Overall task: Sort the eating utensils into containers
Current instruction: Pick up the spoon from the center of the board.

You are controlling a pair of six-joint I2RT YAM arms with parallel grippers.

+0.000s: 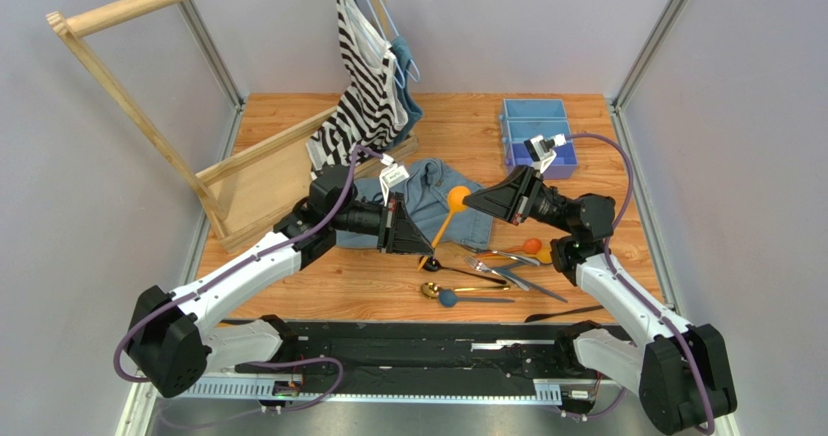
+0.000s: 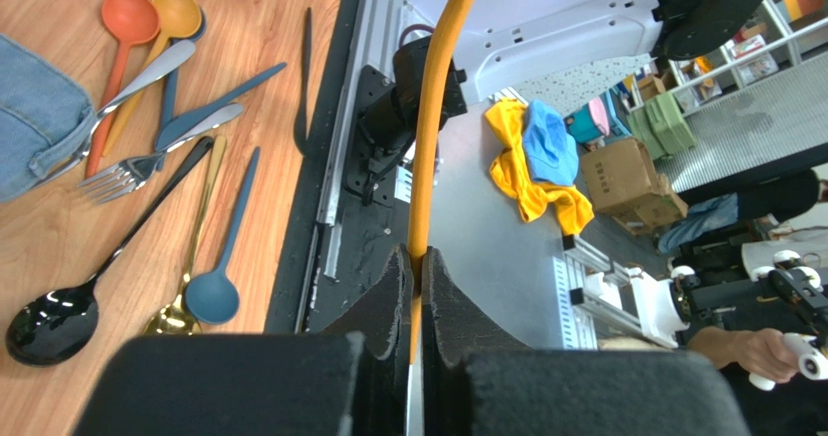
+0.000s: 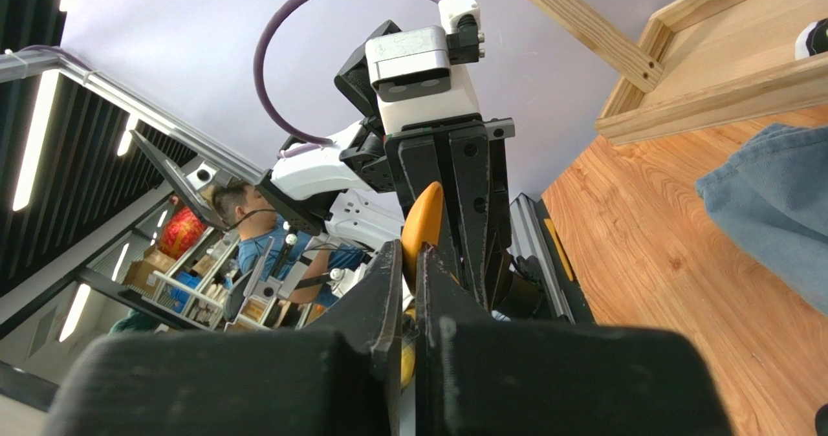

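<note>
In the middle of the overhead view, an orange spoon (image 1: pixel 443 226) is held above the table by both arms. The left gripper (image 1: pixel 424 248) has its jaws clamped tight on the lower end of the handle. The right gripper (image 1: pixel 470 203) has closed its jaws on the edge of the round bowl. In the left wrist view the handle (image 2: pixel 433 116) runs straight up out of the pinched fingers (image 2: pixel 387 290) toward the top of the frame. In the right wrist view the bowl (image 3: pixel 422 224) stands on edge between the two dark fingers (image 3: pixel 381 279), with the other arm's gripper just behind it. The light blue tray (image 1: pixel 531 125) sits at the upper right of the overhead view, well apart from the spoon. The rest of the cutlery lies loose on the wooden table (image 1: pixel 292 271) in the lower centre of that view: a black spoon (image 2: pixel 49 324), a gold spoon (image 2: pixel 171 320), a blue spoon (image 2: pixel 212 297), a silver fork (image 2: pixel 119 176), a reddish spoon (image 2: pixel 129 17), a yellow spoon (image 2: pixel 176 11) and a dark knife (image 2: pixel 304 77) near the table's edge. A denim cloth (image 1: pixel 428 186) lies under the raised spoon, and a striped garment (image 1: pixel 364 82) hangs on a wooden frame (image 1: pixel 146 116) at the upper left.
</note>
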